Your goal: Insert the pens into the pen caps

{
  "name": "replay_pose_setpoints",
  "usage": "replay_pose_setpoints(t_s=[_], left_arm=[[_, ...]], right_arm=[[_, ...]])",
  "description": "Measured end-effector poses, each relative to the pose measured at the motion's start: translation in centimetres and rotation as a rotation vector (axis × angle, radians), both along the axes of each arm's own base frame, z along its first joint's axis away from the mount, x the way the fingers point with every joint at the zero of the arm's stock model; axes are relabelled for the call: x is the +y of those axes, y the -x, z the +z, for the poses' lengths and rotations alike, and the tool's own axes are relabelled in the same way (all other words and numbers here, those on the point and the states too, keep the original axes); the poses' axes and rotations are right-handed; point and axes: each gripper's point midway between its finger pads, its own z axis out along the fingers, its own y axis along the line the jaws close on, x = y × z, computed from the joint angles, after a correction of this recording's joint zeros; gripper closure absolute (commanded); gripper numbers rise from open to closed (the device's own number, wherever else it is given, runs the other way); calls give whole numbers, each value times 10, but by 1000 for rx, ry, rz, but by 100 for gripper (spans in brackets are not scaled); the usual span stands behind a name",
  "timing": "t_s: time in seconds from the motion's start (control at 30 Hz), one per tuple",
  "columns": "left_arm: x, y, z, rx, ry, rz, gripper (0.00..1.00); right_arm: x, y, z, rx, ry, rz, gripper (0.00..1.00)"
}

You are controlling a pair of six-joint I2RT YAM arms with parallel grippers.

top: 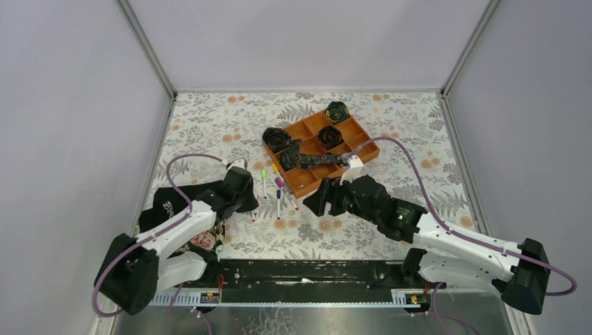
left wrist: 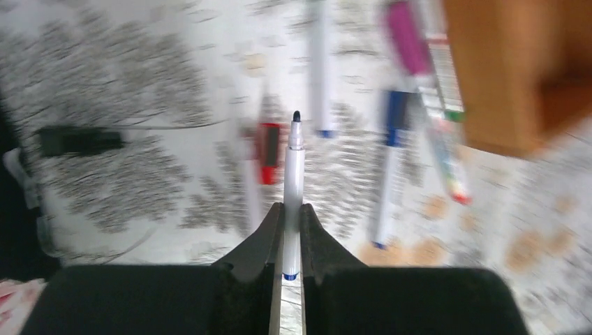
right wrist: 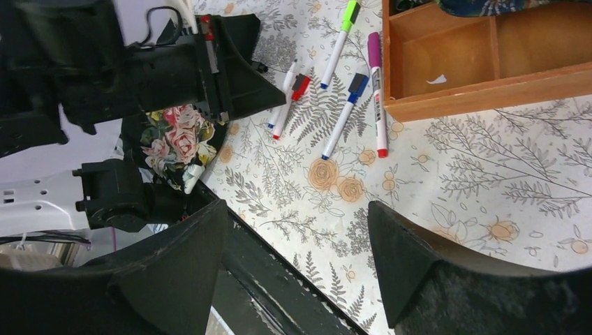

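Note:
My left gripper (left wrist: 293,209) is shut on a white pen (left wrist: 294,167) with a black tip and a blue end, which points forward above the floral cloth. It shows in the top view (top: 250,199) beside the pens. On the cloth lie a pen with a red cap (left wrist: 268,143), one with a blue cap (left wrist: 395,115), one with a magenta cap (left wrist: 407,38) and one with a green cap (right wrist: 349,12). My right gripper (right wrist: 294,206) is open and empty, above the cloth near the tray.
An orange compartment tray (top: 349,129) with dark rolled fabric pieces stands behind the pens, and its near corner (right wrist: 475,87) is close to them. A dark floral cloth (right wrist: 178,143) lies under the left arm. The black base rail (top: 300,276) runs along the front.

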Motion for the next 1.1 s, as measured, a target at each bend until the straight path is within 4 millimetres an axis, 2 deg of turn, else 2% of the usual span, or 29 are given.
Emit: replay_pose_setpoints(t_s=[0.07,0.23,0.33,0.43,0.57,0.7,0.83,1.0,1.1], left_arm=[[-22,-1,21,-61,57,-91,100],[-89,7,100,-281,322,-387,100],[-112,22,134,-354,457,-521,100],[-127,39,156,-387,557,-634,100],[-137,55,168,-388,625,-731,100],[-143,69,171,-370,662,-796,100],[-144,71,172,-367,667,-805,100],[-146,77,174,-359,689,-834,100],[-148,80,179,-371,708,-850,100]], right_arm=[[4,0,-1,5,-7,9,20],[16,1,-5,28,-16,42,18],[27,0,-3,41,-32,67,19],[36,-1,2,46,-59,83,21],[42,-1,10,46,-100,90,26],[46,-1,14,58,-130,92,36],[49,0,19,75,-165,89,52],[51,-4,26,85,-203,64,59],[49,-6,24,94,-207,51,69]])
